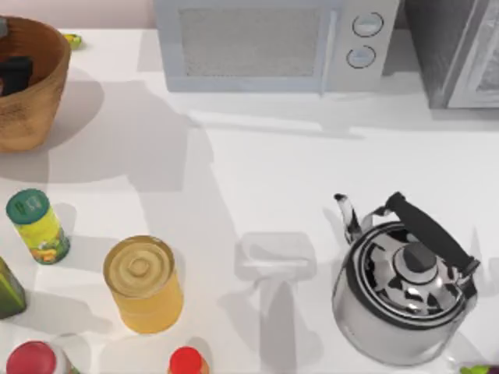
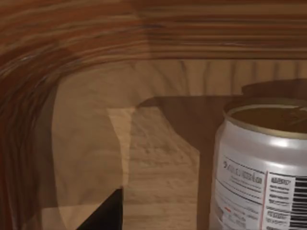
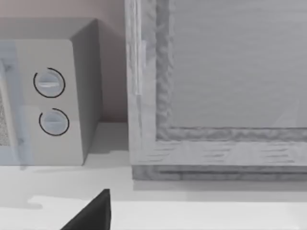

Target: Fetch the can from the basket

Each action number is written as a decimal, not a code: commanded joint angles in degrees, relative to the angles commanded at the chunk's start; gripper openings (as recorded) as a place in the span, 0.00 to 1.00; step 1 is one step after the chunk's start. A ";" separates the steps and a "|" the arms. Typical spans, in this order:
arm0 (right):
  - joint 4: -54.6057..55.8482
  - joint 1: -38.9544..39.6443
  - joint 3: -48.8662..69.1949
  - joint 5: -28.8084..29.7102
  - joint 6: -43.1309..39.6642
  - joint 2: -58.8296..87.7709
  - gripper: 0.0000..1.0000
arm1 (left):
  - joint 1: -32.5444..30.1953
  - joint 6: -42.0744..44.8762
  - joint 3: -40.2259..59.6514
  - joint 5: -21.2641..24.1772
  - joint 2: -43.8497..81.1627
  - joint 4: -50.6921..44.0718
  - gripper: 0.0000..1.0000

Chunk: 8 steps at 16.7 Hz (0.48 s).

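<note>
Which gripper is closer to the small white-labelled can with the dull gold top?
Left. The left gripper is down inside the round woven wicker basket, beside the can. The right wrist camera faces the white microwave, far from it.

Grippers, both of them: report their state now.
Left gripper: down inside the basket beside the can; fingers cannot be told.
Right gripper: facing the microwave; cannot be told.

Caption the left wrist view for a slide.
Inside the wicker basket: the can, dull gold top and printed label, stands upright on the basket floor near the left end effector's dark fingertip.
</note>
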 joint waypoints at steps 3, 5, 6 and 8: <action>0.00 0.00 0.00 0.00 0.00 0.00 1.00 | 0.00 0.00 0.00 0.00 0.00 0.00 0.55; 0.00 0.00 0.00 0.00 0.00 0.00 1.00 | 0.00 0.00 0.00 0.00 0.00 0.00 0.40; 0.00 0.00 0.00 0.00 0.00 0.00 1.00 | 0.00 0.00 0.00 0.00 0.00 0.00 0.32; 0.00 0.00 0.00 0.00 0.00 0.00 1.00 | 0.00 0.00 0.00 0.00 0.00 0.00 0.17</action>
